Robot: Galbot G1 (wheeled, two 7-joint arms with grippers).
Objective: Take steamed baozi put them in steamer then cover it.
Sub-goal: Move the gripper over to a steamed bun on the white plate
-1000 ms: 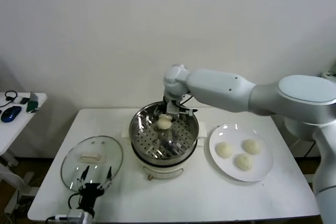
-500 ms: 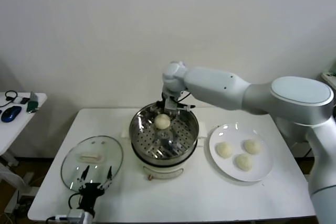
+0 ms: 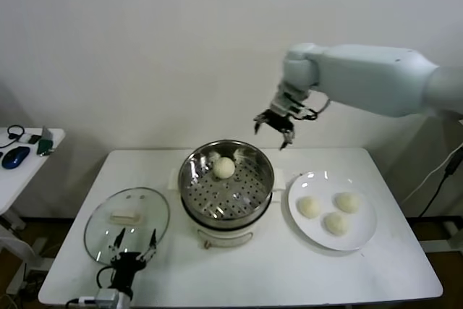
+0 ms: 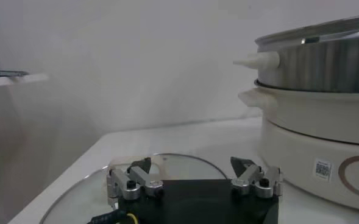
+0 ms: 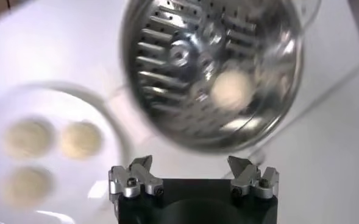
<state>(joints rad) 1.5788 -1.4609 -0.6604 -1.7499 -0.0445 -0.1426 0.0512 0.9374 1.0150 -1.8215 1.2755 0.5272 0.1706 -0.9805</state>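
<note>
One steamed baozi (image 3: 223,167) lies at the back of the steamer (image 3: 262,189), a shiny perforated steel basket on a cream pot base; the right wrist view shows this bun (image 5: 230,89) inside the steamer (image 5: 161,91) too. Three more baozi (image 3: 309,206) (image 3: 347,201) (image 3: 334,223) rest on the white plate (image 3: 364,238). My right gripper (image 3: 274,129) hangs open and empty in the air, above and to the right of the steamer. The cover (image 3: 98,223), a glass lid with a cream handle, lies flat at the left. My left gripper (image 3: 131,242) stands open over its near edge.
A side table (image 3: 14,171) at the far left carries a mouse and small items. The pot base (image 4: 313,152) stands close beside the left gripper (image 4: 191,169). Bare table shows along the front between lid and plate.
The right gripper let go of a baozi in the steamer, opened, and rose up and to the right, away from the basket. The left arm has not moved.
</note>
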